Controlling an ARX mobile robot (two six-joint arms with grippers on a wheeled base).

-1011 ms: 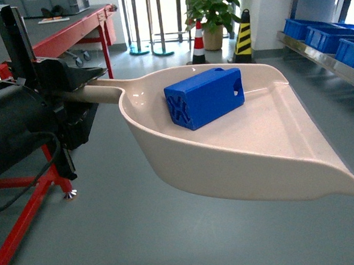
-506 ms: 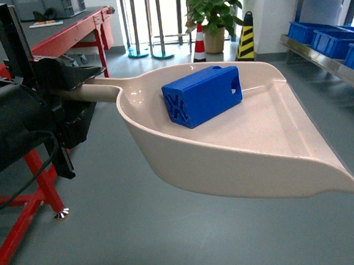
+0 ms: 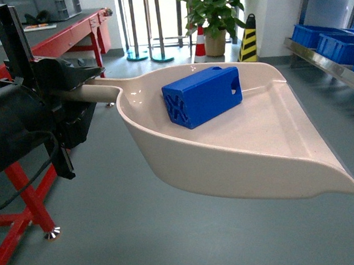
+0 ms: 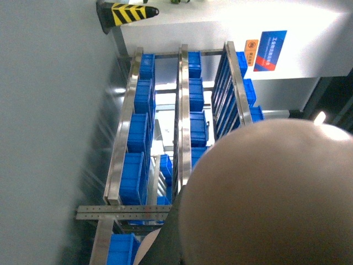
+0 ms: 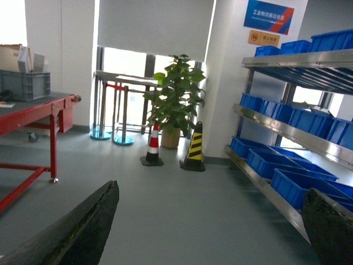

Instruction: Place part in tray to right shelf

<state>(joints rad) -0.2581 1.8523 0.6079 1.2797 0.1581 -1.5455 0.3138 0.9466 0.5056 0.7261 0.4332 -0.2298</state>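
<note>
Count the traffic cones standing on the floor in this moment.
2. An orange-and-white cone stands just left of the potted plant; a black-and-yellow cone stands just right of it. No more are hidden behind the tray.

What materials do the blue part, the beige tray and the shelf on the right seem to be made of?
Part: likely moulded plastic, uniform blue with ribbed end face.
Tray: probably plastic, cream and slightly glossy with soft reflections.
Right shelf: looks like stainless steel, with silver, mirror-like rails.
</note>
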